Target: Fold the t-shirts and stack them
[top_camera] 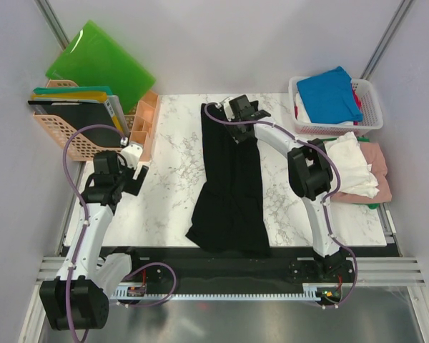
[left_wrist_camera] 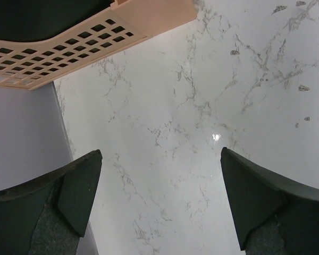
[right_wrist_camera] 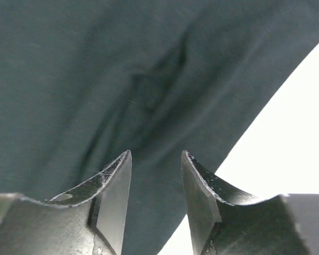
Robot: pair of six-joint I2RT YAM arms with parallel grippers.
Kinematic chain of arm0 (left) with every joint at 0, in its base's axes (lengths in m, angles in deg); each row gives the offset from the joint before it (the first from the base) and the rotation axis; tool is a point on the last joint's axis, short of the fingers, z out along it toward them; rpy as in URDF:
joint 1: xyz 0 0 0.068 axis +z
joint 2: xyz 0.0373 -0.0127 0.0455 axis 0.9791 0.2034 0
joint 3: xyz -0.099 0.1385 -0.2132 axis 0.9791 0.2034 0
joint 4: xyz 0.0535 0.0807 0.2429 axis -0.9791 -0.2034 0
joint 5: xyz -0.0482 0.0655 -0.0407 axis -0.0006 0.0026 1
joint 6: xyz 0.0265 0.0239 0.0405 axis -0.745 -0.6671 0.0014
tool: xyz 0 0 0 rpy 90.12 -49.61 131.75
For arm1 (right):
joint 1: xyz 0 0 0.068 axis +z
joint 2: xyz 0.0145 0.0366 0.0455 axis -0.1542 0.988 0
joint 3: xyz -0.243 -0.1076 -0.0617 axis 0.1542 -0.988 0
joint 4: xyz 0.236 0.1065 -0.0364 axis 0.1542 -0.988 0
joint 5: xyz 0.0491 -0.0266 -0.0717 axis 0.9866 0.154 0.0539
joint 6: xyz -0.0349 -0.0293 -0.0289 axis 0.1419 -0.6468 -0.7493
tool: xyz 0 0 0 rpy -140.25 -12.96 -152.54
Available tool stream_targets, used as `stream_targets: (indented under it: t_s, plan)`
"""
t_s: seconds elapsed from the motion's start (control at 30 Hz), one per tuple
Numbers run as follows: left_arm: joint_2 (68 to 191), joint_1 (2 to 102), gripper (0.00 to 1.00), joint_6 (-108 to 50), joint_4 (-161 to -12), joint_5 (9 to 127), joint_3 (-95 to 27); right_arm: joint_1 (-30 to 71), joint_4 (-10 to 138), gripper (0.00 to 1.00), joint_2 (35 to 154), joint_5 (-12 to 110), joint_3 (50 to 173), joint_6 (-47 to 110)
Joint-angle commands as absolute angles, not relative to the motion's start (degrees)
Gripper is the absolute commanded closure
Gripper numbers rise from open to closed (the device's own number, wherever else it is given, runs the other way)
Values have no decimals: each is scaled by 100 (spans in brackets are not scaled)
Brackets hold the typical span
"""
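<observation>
Marble-patterned table (top_camera: 168,204) inside a grey-walled cell: the black t-shirt (top_camera: 232,186) lies in a long strip down its middle, and my right gripper (right_wrist_camera: 157,159) sits at the far end of it. Only the right wrist view shows its fingers a narrow gap apart over a raised crease in the cloth; I cannot tell whether they touch it. My left gripper (left_wrist_camera: 160,154), spread wide, hovers over bare marble beside the peach basket (top_camera: 64,139), with green plastic boards (top_camera: 104,61) behind. At right, a blue t-shirt (top_camera: 330,93) tops the white basket (top_camera: 376,107); a white t-shirt (top_camera: 350,168) and a pink t-shirt (top_camera: 380,182) lie on its near side
</observation>
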State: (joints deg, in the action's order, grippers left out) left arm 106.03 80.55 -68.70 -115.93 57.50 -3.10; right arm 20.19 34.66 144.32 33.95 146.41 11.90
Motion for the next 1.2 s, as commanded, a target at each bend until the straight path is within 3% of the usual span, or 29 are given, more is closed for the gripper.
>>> stream_targets:
  t_s: [0.0, 0.73, 1.17]
  plan:
    - [10675, 8090, 0, -6873, -11514, 5945, -403, 2014, 3620, 51, 14359, 3461, 14596, 1321]
    - [10710, 8090, 0, -6926, -11479, 5866, -368, 2005, 3664, 50, 14570, 4093, 14428, 1444]
    - [10631, 8090, 0, -6979, -11479, 5813, -271, 2048, 3383, 50, 15396, 3910, 15588, 1374]
